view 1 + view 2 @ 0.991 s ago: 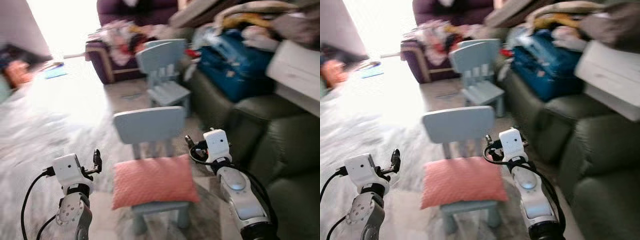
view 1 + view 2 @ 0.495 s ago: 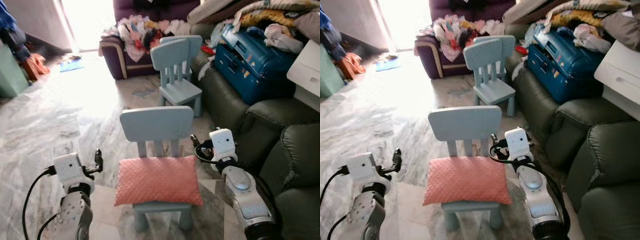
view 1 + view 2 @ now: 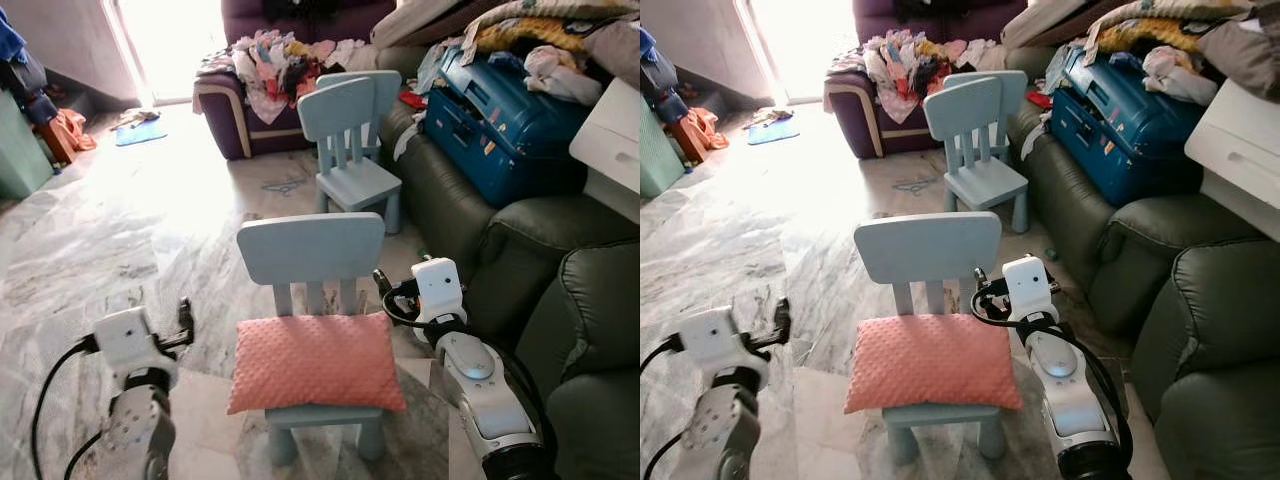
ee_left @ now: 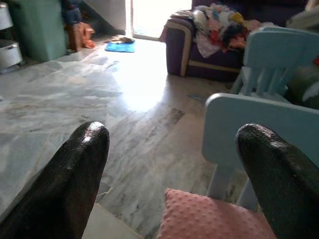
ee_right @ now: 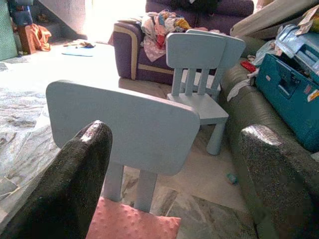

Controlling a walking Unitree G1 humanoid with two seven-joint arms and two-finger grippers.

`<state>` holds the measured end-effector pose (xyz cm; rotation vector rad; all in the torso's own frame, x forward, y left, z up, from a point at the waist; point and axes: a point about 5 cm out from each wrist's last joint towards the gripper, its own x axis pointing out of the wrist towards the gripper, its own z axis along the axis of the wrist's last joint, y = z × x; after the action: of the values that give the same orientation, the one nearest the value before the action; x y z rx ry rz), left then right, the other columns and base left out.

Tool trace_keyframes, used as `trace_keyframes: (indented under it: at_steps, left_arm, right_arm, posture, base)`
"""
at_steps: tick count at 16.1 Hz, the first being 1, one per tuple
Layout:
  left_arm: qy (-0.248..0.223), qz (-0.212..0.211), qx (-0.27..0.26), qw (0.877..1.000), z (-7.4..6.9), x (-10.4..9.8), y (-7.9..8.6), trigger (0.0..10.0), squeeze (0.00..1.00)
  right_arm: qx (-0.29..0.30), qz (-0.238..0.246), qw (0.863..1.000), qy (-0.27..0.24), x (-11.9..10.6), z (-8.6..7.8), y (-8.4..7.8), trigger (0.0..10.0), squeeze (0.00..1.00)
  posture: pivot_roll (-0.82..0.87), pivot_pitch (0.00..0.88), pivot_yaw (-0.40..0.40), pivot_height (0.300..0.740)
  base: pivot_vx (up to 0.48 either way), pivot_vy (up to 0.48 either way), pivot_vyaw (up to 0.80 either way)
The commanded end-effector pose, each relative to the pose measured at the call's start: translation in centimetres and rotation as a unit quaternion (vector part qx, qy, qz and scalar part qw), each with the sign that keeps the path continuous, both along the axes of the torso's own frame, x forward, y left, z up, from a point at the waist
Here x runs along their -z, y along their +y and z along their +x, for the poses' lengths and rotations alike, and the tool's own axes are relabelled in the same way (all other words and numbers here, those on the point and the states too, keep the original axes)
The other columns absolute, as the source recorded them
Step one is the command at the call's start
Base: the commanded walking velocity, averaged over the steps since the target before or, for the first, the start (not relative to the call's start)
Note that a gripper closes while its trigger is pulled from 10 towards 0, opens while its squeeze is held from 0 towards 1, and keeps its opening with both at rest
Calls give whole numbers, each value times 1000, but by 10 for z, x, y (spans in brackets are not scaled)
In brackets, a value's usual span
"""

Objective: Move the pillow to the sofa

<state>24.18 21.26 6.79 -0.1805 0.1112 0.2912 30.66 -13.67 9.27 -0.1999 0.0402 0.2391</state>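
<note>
resting flat on the seat of the near light-blue chair (image 3: 311,250), the pink pillow (image 3: 315,362) lies untouched. left gripper (image 4: 172,164) and right gripper (image 5: 174,169) flank the chair, fingers spread, grasping nothing. dark green sofa (image 3: 560,300) stands just right.
</note>
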Motion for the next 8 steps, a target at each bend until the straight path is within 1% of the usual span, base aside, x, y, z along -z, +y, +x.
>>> trace_keyframes:
  at_steps: [1, 8]
  left_arm:
    - [-5, 2, -15, 1000, -1, -3, 9, 10000, 0]
    - [-8, 5, -7, 1000, 0, -3, 6, 10000, 0]
  right_arm:
    - [-12, 4, 1000, -12, -6, 1, 6, 10000, 0]
    - [-17, 3, 1000, -14, -6, 1, 6, 10000, 0]
  posture:
    - [-142, 3, 65, 740]
    - [-145, 0, 66, 740]
  base:
    - [439, 0, 0]
    - [446, 0, 0]
